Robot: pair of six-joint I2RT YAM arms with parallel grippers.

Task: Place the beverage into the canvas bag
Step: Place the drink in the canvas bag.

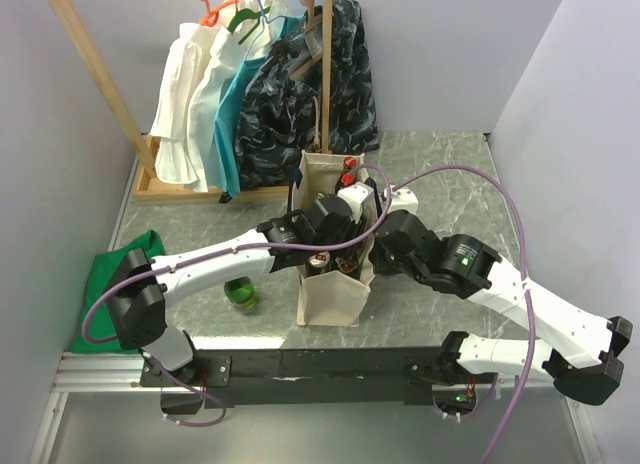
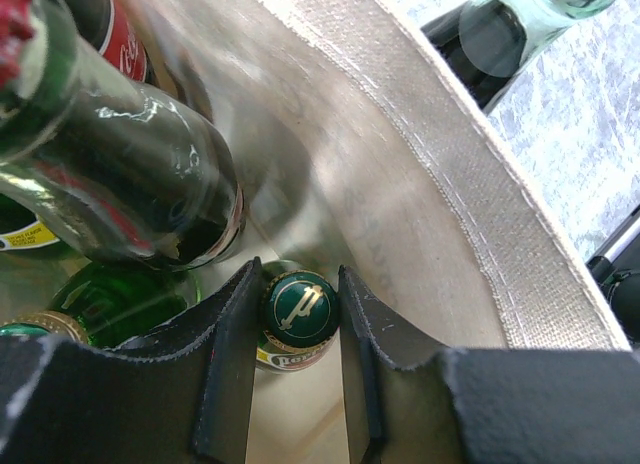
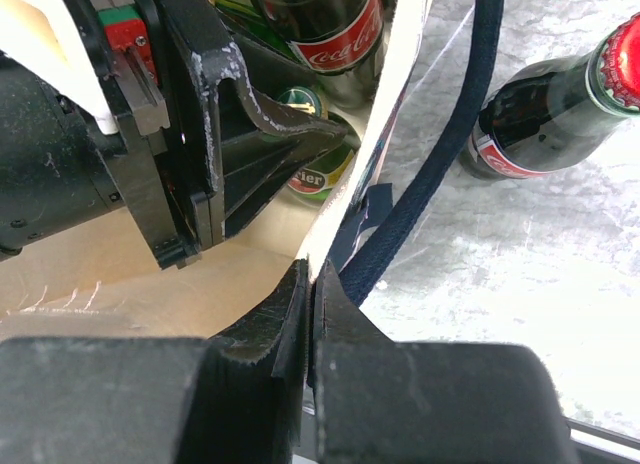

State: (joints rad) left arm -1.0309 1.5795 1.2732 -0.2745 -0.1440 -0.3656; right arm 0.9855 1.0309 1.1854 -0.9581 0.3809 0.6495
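left gripper [image 2: 297, 284] clasps green-capped bottle [image 2: 300, 309] inside canvas bag [image 1: 330, 299] | right gripper [image 3: 310, 284] pinches its rim | release pending; cola bottle [image 3: 540, 114] outside

Bright, even light throughout. Glare washes out the table [image 3: 520, 284] at 4 o'clock in the right wrist view. The bottle [image 2: 120, 174] at 10 o'clock in the left wrist view is blurred and glinting.

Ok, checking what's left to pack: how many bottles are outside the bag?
2 visible: a green bottle left of the canvas bag, and a red-capped cola bottle beyond the wall the right gripper pinches. Others may be hidden.
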